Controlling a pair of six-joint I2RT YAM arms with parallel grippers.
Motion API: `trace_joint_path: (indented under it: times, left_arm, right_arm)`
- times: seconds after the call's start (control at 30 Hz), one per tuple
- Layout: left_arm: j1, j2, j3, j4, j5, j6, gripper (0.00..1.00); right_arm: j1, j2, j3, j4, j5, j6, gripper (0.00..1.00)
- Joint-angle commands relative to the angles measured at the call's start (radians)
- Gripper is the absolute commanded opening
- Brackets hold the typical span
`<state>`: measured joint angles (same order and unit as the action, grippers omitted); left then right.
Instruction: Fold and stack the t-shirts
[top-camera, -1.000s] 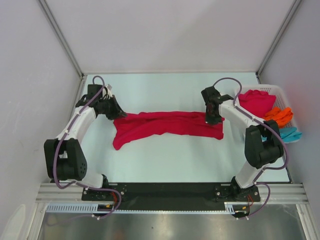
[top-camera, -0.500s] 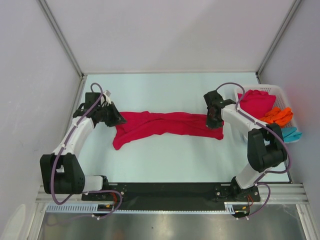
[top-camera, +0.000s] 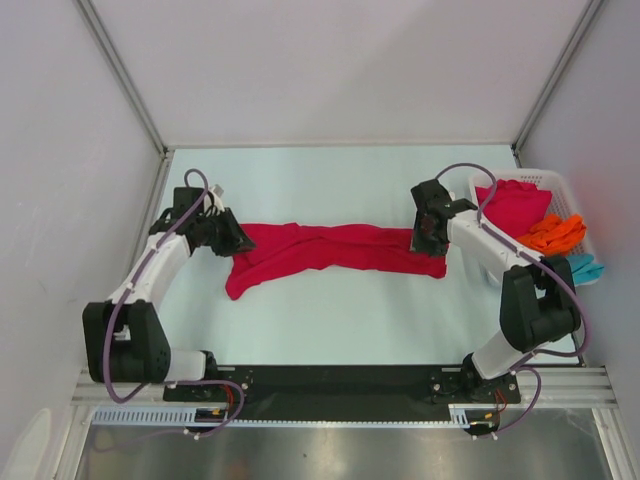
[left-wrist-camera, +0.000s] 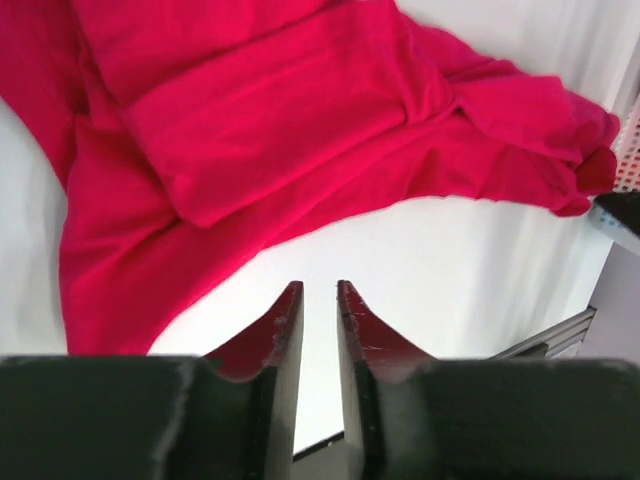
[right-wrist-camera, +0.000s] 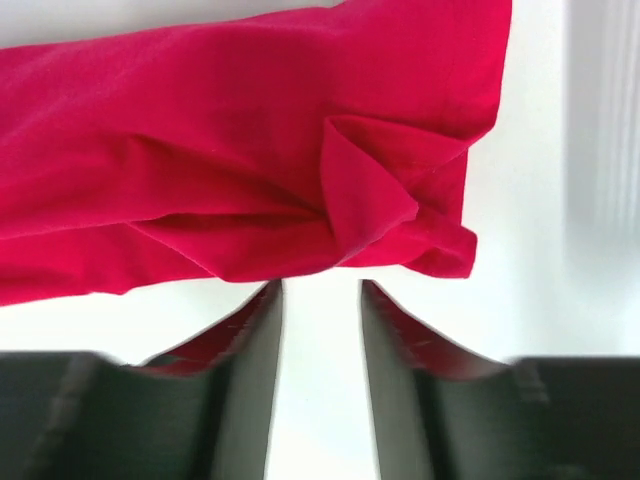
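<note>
Top view: crimson t-shirt (top-camera: 330, 250) lies bunched in a long band running left to right across the middle of the surface (top-camera: 330, 320). Left jaws sit at its left end, right jaws at its right end. White basket (top-camera: 545, 177), far right, holds a second crimson shirt (top-camera: 515, 205), an orange shirt (top-camera: 555, 232) and a teal shirt (top-camera: 582, 267).
Left wrist view: jaws slightly apart, nothing between them, over bare surface just short of the cloth.
Right wrist view: jaws apart, empty, the shirt's folded corner just beyond the tips.

Inspection finding: no legible text, label, brand mark, number or sign in the overhead view or in either wrist view. Nothing to record.
</note>
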<state>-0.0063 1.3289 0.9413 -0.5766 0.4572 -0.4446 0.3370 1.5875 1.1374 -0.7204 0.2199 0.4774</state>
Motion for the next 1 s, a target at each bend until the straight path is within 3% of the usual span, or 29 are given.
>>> trace_joint_path:
  times: [0.0,0.07,0.3,0.57,0.8,0.97]
  left_arm:
    - [-0.001,0.107,0.12,0.063,0.029,-0.019,0.4]
    - [-0.001,0.165,0.166,0.081,0.02,-0.023,0.61]
    - [0.0,0.418,0.413,0.014,0.025,-0.016,0.98]
    - [0.0,0.493,0.426,0.001,0.003,0.006,1.0]
    - [-0.033,0.429,0.236,0.09,-0.029,-0.034,1.0]
    - [-0.115,0.49,0.16,0.17,-0.045,-0.086,1.0]
  right_arm:
    - [-0.007,-0.023,0.06,0.003,0.019,-0.008,0.45]
    - [-0.013,0.012,0.091,-0.002,0.013,-0.022,0.45]
    - [-0.009,0.078,0.191,-0.016,-0.013,-0.036,0.44]
    - [-0.009,0.048,0.15,0.019,-0.043,-0.022,0.43]
    - [-0.01,0.028,0.124,0.047,-0.063,-0.025,0.4]
    - [0.002,0.029,0.116,0.064,-0.079,-0.02,0.39]
